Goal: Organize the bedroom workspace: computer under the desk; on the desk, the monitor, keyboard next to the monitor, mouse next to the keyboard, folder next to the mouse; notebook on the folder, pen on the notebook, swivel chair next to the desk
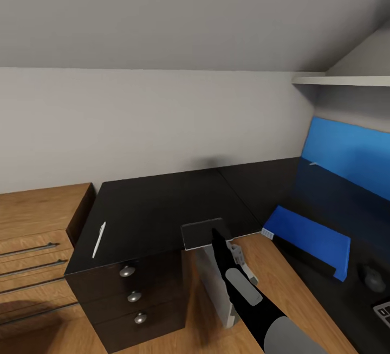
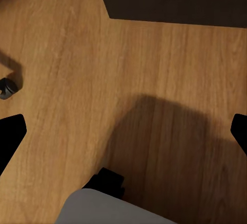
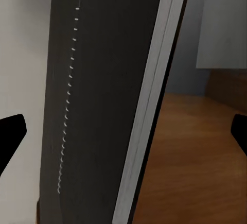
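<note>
A dark notebook [image 1: 201,233] with white page edges sits at the black desk's [image 1: 151,207] front edge, right at the tip of my right gripper [image 1: 215,235]. In the right wrist view the spiral-bound notebook [image 3: 103,105] runs between the two fingertips [image 3: 11,136], which stand wide apart, so the gripper is open. Toward the desk's left lies a white pen [image 1: 98,240]. On the desk's right wing are the blue folder [image 1: 311,237], the blue-screened monitor [image 1: 346,156], the mouse [image 1: 374,278] and a corner of the keyboard [image 1: 383,313]. My left gripper [image 2: 123,131] hangs open over the wooden floor [image 2: 67,54].
A grey computer tower [image 1: 216,289] stands on the floor below my right arm. Black desk drawers with round knobs [image 1: 134,296] are at the front, and a wooden dresser [image 1: 38,224] is at the left. A chair castor [image 2: 7,87] rests on the floor.
</note>
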Available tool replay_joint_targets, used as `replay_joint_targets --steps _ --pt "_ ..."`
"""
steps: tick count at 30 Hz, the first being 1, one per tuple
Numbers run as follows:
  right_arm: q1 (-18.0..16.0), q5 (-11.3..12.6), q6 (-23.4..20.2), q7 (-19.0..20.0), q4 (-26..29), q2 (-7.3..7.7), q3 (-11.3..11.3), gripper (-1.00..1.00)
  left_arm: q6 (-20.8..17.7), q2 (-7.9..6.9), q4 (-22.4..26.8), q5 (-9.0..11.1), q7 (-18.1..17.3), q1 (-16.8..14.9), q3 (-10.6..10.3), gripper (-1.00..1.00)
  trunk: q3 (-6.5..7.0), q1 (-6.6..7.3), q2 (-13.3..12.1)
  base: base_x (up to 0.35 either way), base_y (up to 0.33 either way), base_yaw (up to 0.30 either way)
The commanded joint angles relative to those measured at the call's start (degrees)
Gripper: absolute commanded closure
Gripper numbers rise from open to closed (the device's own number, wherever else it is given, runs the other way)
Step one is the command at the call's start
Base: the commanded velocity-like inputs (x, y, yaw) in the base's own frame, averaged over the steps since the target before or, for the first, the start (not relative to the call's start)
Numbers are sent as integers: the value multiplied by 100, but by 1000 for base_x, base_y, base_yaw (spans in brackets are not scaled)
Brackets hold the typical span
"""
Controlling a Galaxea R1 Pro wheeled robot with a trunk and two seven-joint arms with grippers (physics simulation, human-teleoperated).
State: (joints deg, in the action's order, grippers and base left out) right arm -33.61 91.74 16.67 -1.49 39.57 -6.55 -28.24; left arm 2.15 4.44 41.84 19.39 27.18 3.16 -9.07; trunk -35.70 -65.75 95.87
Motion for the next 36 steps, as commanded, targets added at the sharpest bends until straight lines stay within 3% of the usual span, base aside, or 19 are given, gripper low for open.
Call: replay_joint_targets --steps 1,2,20,36 --pt "-6 46 49 -20 6 3 -32 -100 22 -4 9 60 33 1 -25 -100 -5 0 3 3 0 0" --pt "-6 46 52 -21 6 1 -32 100 22 -4 9 61 33 1 -25 -100 -5 0 3 2 0 0" --pt "-6 36 82 -10 7 -4 -32 100 17 -4 9 64 33 1 -25 -100 -5 0 3 0 0 0" --pt "-6 3 118 7 35 11 -24 100 14 -4 9 56 33 1 -25 -100 283 351 -639 0 0 0"
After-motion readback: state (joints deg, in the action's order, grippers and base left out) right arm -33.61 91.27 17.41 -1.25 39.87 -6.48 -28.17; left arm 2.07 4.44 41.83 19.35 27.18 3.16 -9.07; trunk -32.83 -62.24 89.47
